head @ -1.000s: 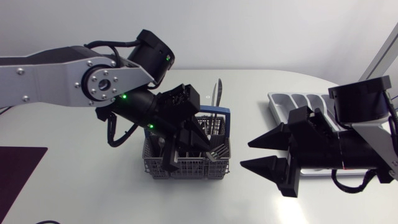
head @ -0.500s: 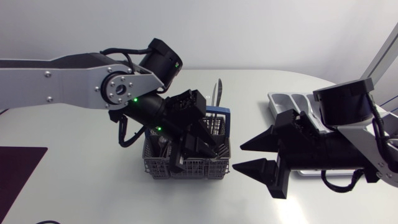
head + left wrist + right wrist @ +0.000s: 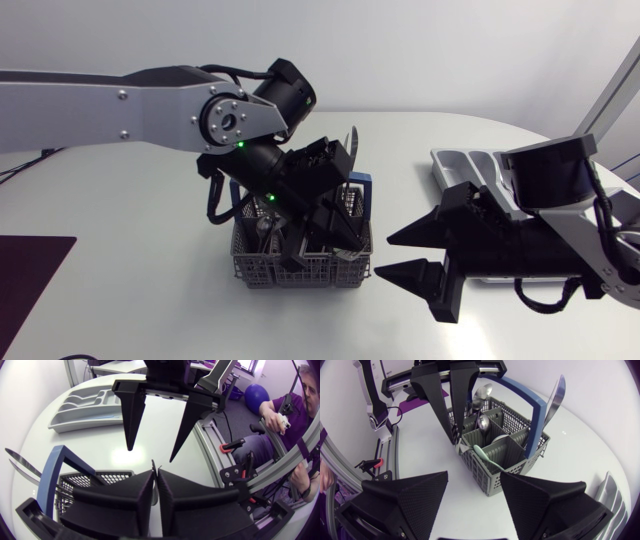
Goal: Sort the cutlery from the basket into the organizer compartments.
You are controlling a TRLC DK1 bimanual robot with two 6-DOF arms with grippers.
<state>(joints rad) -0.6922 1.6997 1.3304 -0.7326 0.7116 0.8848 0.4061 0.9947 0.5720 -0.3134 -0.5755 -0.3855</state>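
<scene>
Swinging across in the head view, the left arm (image 3: 120, 90) has carried its elbow further over the table, and the right gripper (image 3: 385, 256) has crept closer to the cutlery basket (image 3: 262, 268). The left gripper (image 3: 322, 238) is over the basket's near right corner. The right one sits just beside that same corner, jaws spread wide and aimed straight at it. A knife (image 3: 350, 143) stands upright at the far side. The organizer (image 3: 465, 165) lies behind the right arm, well apart from the basket.

Over to the left wrist view: the left gripper's jaws are pressed almost flat together with only a slit between them. A thin dark sliver shows in that slit, too slight to name. Dead ahead hangs the right gripper (image 3: 150, 455), wide open, and beyond it the organizer (image 3: 87, 402). The basket's blue handle (image 3: 52, 472) is off to one side.

Now the right wrist view: the basket (image 3: 495, 485) sits ahead of the spread jaws. Two spoons (image 3: 481, 392) and the knife (image 3: 555, 400) stand with their long axes upright. A pale green handle (image 3: 485, 457) leans across the near compartment. The left gripper (image 3: 456, 435) has its tips at the basket's left rim.

Both grippers face each other across the basket's near right corner. The left is nearer the cutlery, the right nearer the organizer.
</scene>
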